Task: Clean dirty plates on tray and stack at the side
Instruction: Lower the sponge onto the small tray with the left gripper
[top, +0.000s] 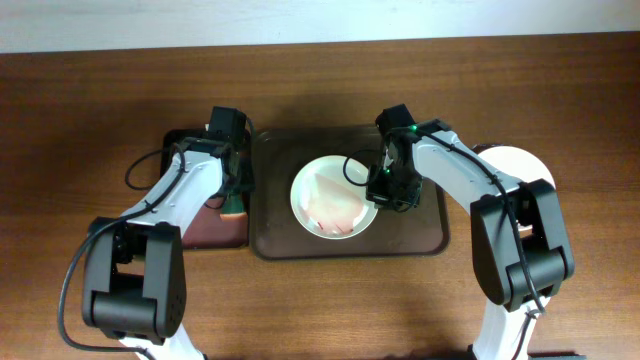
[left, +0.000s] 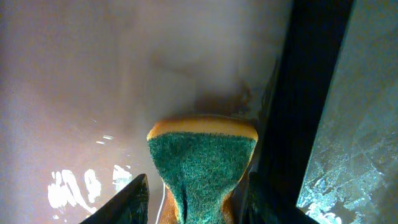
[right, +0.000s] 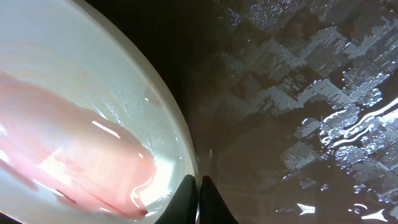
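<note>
A white plate (top: 330, 200) with pink-red smears lies on the dark brown tray (top: 420, 238). My right gripper (top: 383, 192) is at the plate's right rim. In the right wrist view its fingers (right: 199, 198) are shut on the rim of the plate (right: 93, 124), one finger inside and one outside, over the wet tray (right: 280, 93). My left gripper (top: 233, 198) is partly open around a green and yellow sponge (left: 202, 155) just left of the tray; its jaws (left: 196, 202) are on either side of the sponge's middle. Another white plate (top: 515, 160) lies on the table at the right, partly hidden by my right arm.
A narrower reddish-brown tray (top: 205, 230) with a black rim (left: 305, 93) lies left of the dark tray, under my left gripper; its wet surface (left: 74, 74) shows in the left wrist view. Wooden table (top: 100, 100) surrounds both trays.
</note>
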